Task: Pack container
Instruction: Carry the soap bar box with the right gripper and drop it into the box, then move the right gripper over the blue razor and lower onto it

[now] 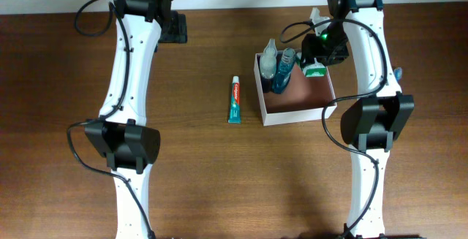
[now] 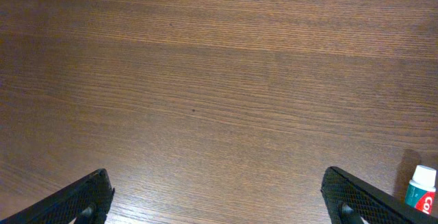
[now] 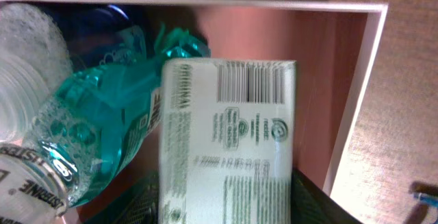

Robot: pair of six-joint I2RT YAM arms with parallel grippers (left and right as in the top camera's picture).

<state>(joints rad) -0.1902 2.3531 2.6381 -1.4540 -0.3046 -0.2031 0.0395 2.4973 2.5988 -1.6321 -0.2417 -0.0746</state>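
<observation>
Nearest on the brown wooden table [image 1: 219,166], a green-and-white toothpaste tube [image 1: 235,99], just left of the square white-walled container [image 1: 296,115] with its reddish-brown floor, right of centre. Inside, toward the far wall, a blue-green mouthwash bottle and a clear bottle. Over the container, the right gripper [image 1: 320,52], partly parted, a green-white soap packet between its fingers, hold impossible to tell. Farthest left, the left gripper [image 2: 215,190], spread wide, empty.

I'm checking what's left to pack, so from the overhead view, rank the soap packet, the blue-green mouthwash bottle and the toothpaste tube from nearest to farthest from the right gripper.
From the right gripper:
1. Soap packet, between its fingers, over the container.
2. Blue-green mouthwash bottle, by the container's left wall.
3. Toothpaste tube, on the table, left of the container.
</observation>
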